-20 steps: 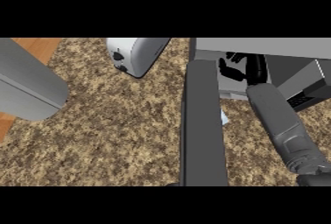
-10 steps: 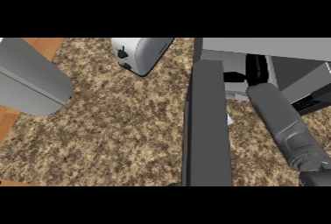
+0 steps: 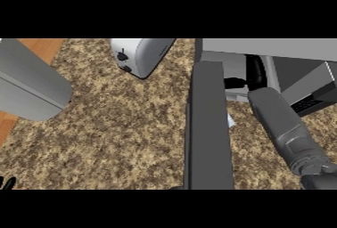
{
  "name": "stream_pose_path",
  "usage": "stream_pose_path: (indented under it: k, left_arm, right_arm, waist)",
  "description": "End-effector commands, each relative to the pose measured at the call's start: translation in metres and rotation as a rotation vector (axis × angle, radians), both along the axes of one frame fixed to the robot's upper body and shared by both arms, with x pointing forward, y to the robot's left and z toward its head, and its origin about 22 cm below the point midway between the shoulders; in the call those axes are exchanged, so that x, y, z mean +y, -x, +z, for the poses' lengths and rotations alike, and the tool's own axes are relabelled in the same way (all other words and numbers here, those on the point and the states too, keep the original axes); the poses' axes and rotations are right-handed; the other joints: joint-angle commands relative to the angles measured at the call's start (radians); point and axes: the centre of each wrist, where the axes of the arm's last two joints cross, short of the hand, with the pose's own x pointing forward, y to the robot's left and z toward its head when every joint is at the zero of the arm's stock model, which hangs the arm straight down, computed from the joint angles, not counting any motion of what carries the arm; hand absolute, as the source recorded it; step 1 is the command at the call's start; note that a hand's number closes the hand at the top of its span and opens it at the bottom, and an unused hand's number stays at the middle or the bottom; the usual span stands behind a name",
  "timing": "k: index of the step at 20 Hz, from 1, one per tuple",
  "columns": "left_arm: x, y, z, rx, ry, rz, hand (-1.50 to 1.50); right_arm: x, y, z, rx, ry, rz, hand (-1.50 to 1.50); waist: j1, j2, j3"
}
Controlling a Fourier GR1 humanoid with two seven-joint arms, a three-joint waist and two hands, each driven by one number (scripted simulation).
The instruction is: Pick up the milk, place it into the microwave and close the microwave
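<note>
The microwave [image 3: 289, 53] sits at the top right of the speckled brown bench [image 3: 118, 138], and its dark grey door [image 3: 209, 129] is swung wide open, running as a long slab from the microwave's left front corner down toward the lower edge of the view.

The right forearm [image 3: 286, 129] comes up just right of that door and goes straight into the microwave's opening. The right hand [image 3: 255, 76] is inside the cavity, black against the pale interior. From this angle you can't tell whether its fingers are curled around anything or how far apart they are, most of it is hidden by the forearm and the cavity edge.

The milk itself doesn't show clearly anywhere. There's a small pale sliver [image 3: 230, 121] wedged between the door and the forearm, just below the microwave's opening, but it's too little to say what it is. So which way the milk points, or how its long axis lies, can't be read here.

Left of the microwave, a silver toaster [image 3: 139, 55] stands near the bench's far edge. Farther left of it there's a big grey block [image 3: 30, 87]. A bit of the left hand [image 3: 6, 183] peeks in at the lower left corner, only black fingertips showing, well apart from the microwave.
</note>
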Motion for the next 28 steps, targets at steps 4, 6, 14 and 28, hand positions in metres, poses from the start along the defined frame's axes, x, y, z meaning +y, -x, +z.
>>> stream_pose_path:
  k: [4,6,14,28]
  left_arm:
    - [-0.025,-0.001,-0.003,0.007,0.025,-0.058,-1.5]
    - [-0.025,0.004,0.0,0.027,0.02,-0.069,-1.5]
    - [-0.06,-0.017,-0.002,0.011,-0.01,-0.126,-1.5]
    - [-0.111,-0.052,0.023,0.052,-0.034,-0.271,-1.5]
  right_arm:
    - [0.005,0.012,-0.022,-0.023,-0.118,0.077,-1.5]
    - [-0.01,0.014,-0.023,0.004,-0.162,0.139,-1.5]
    - [-0.001,0.033,-0.052,0.041,-0.287,0.21,-1.5]
    - [-0.02,0.096,-0.109,0.085,-0.394,0.301,-1.5]
  waist:
    - [-0.023,-0.014,-0.001]
    - [-0.042,-0.023,-0.002]
    - [-0.087,-0.041,-0.004]
    - [-0.138,-0.058,-0.007]
